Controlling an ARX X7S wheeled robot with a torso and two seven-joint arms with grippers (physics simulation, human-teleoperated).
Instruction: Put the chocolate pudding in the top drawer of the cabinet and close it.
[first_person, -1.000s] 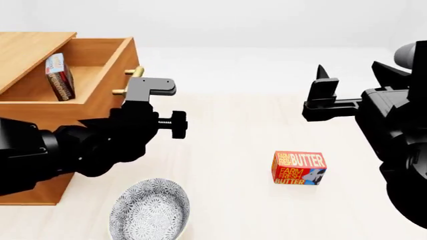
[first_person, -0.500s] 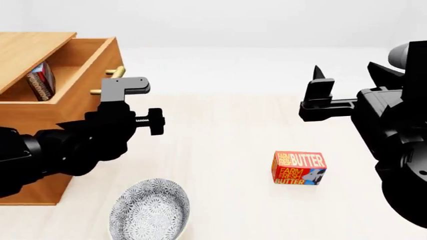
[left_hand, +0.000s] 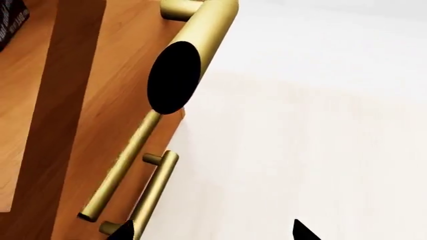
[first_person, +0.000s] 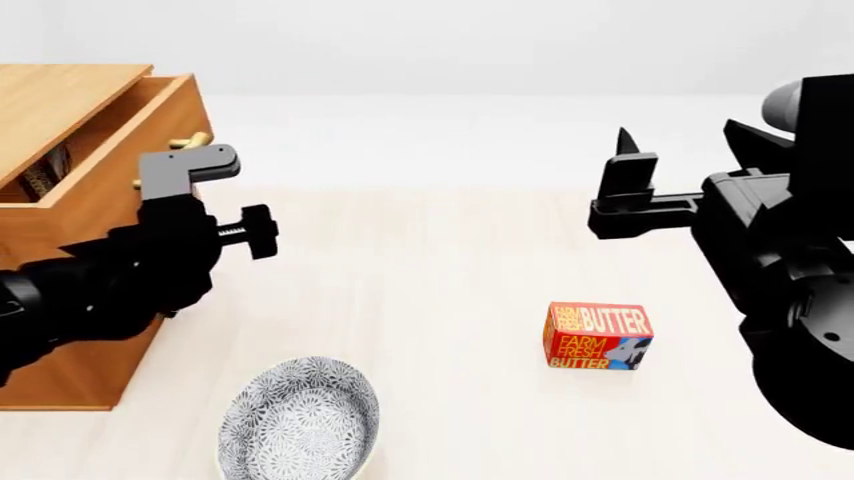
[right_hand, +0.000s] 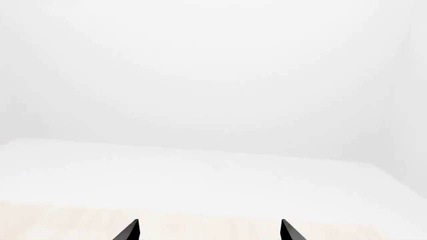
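The chocolate pudding (first_person: 40, 170) sits inside the top drawer (first_person: 100, 190) of the cabinet (first_person: 60, 95); we see only a dark sliver of it behind the drawer front, nearly hidden. The drawer stands part open, front still proud of the cabinet body.

The left gripper (first_person: 180, 170) is right at the drawer front by the brass handle (left_hand: 190, 45). In the left wrist view its finger tips show well spread at the frame edge, handle bar close ahead and a second bar, the lower handle (left_hand: 143, 197), just beside the drawer one. We judge the closing push is in hand.

Risks as we see them:
- push lands off-centre on the handle end, gripper slips off sideways and the drawer stops short
- the pudding seems to stand on edge inside the drawer; a hard shove could tip it, and if it leans over the drawer rim it could jam against the cabinet top
- a spread finger catches the lower handle instead

The right gripper (first_person: 627, 185) hangs well away from the cabinet, jaws spread, holding nothing.

Between the cabinet and the right arm, on the table (first_person: 454, 260), a red-orange box (first_person: 597, 337) reads "FARM FRESH BUTTER". A patterned bowl (first_person: 299, 418) lies near the cabinet's foot. No writing on the pudding can be read from here.
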